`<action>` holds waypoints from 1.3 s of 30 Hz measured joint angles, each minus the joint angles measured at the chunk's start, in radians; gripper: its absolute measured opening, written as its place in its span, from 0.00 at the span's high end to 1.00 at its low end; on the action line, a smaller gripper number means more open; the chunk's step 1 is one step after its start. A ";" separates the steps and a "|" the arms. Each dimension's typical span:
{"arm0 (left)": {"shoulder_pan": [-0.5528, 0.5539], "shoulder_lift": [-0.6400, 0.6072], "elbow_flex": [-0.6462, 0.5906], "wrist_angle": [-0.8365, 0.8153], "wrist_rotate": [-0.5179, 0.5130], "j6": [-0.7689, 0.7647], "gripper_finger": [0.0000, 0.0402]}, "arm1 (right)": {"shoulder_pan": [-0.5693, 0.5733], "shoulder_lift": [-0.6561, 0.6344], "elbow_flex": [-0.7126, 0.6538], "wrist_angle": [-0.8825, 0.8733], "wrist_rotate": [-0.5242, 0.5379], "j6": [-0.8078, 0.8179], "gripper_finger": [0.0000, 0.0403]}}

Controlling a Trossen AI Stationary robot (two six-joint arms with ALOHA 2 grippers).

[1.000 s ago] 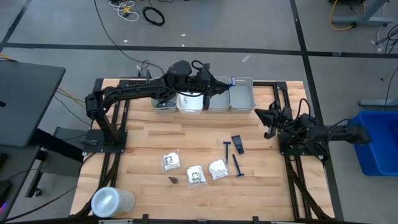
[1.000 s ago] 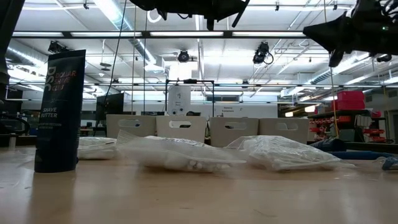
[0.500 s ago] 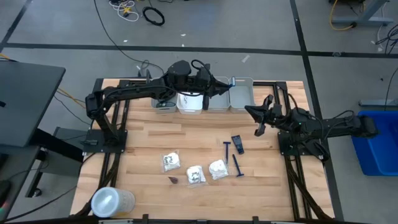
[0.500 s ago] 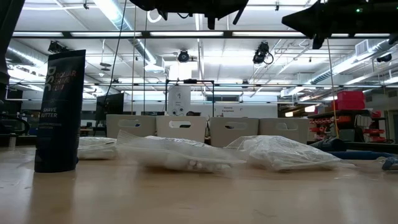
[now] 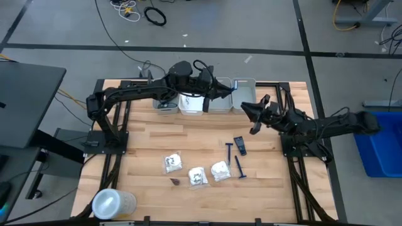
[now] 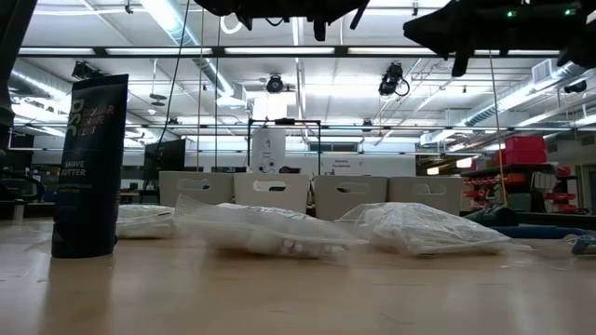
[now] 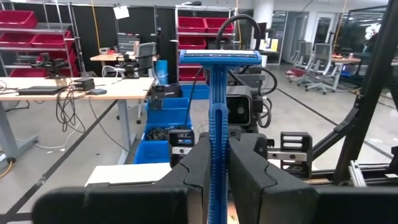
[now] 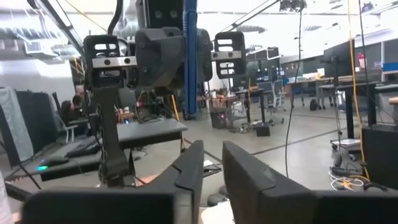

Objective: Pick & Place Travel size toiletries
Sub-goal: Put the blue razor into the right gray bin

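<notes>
Standing upright, thin blue razor

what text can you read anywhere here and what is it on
"SHAVE BUTTER": on the dark pouch standing at the table's left in the low view.
Larger letters above it on the same pouch: too blurred to read.
Dark print on the white packets: too small to read.
Signs in the room behind: unreadable.

My two arms are dark, nearly black, built of slim jointed links on black frame mounts at the counter's left and right edges. Black cables loop over the left arm near its wrist, and more trail along the right arm. Each wrist ends in blocky, matte black fingers with angular, faceted faces. A small green light glows on the right arm's housing.
</notes>
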 joint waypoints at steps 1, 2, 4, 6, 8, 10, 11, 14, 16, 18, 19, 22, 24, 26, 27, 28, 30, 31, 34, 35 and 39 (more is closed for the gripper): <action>0.000 0.000 0.000 -0.001 0.000 -0.001 0.88 | 0.000 0.010 0.000 0.015 0.000 0.000 0.80; 0.000 0.000 0.000 -0.001 0.000 -0.001 0.88 | 0.000 0.019 0.000 0.030 0.000 0.000 0.77; 0.000 0.000 0.000 0.000 0.009 -0.001 0.88 | 0.000 0.036 0.000 0.058 -0.001 0.000 0.72; 0.000 0.000 0.000 0.000 0.020 -0.001 0.88 | 0.000 0.053 0.000 0.085 -0.007 0.003 0.66; 0.000 0.000 0.000 0.000 0.025 -0.001 0.88 | 0.000 0.068 0.007 0.105 -0.019 0.007 0.60; 0.000 0.000 0.000 0.000 0.025 -0.001 0.88 | 0.000 0.082 0.031 0.099 -0.019 0.008 0.54; 0.000 0.000 0.000 0.000 0.025 -0.002 0.88 | 0.000 0.090 0.046 0.094 -0.019 0.009 0.52; 0.000 0.000 0.000 0.000 0.036 -0.005 0.88 | -0.007 0.123 0.097 0.076 -0.020 0.008 0.45; 0.000 0.000 0.000 0.000 0.044 -0.005 0.88 | -0.020 0.147 0.131 0.048 -0.021 0.009 0.42; 0.000 0.000 0.000 0.000 0.048 -0.008 0.88 | -0.034 0.169 0.159 0.018 -0.021 0.009 0.40; 0.000 0.000 0.000 0.000 0.048 -0.010 0.88 | -0.041 0.179 0.170 0.002 -0.021 0.013 0.40; 0.000 0.000 0.000 0.000 0.061 -0.023 0.88 | -0.064 0.212 0.195 -0.007 -0.022 0.069 0.38; 0.000 0.000 0.000 0.000 0.082 -0.027 0.88 | -0.081 0.228 0.207 -0.007 -0.040 0.102 0.38; 0.000 0.000 0.000 -0.001 0.095 -0.028 0.88 | -0.097 0.242 0.214 -0.007 -0.081 0.116 0.37; 0.000 0.000 0.000 -0.001 0.099 -0.028 0.88 | -0.103 0.248 0.219 -0.008 -0.102 0.117 0.38; 0.000 0.000 0.000 -0.001 0.100 -0.028 0.88 | -0.108 0.255 0.226 -0.007 -0.124 0.117 0.38; 0.000 0.000 0.000 -0.001 0.101 -0.030 0.88 | -0.116 0.271 0.241 -0.007 -0.163 0.116 0.39; 0.000 0.000 0.000 -0.001 0.100 -0.032 0.88 | -0.119 0.280 0.250 -0.007 -0.182 0.117 0.40; 0.000 0.000 0.000 -0.003 0.100 -0.036 0.88 | -0.125 0.307 0.279 -0.006 -0.230 0.116 0.42; 0.000 0.000 0.000 -0.003 0.100 -0.038 0.88 | -0.125 0.317 0.286 -0.006 -0.236 0.116 0.42; 0.000 0.000 0.000 -0.004 0.100 -0.040 0.89 | -0.125 0.343 0.294 -0.007 -0.239 0.116 0.44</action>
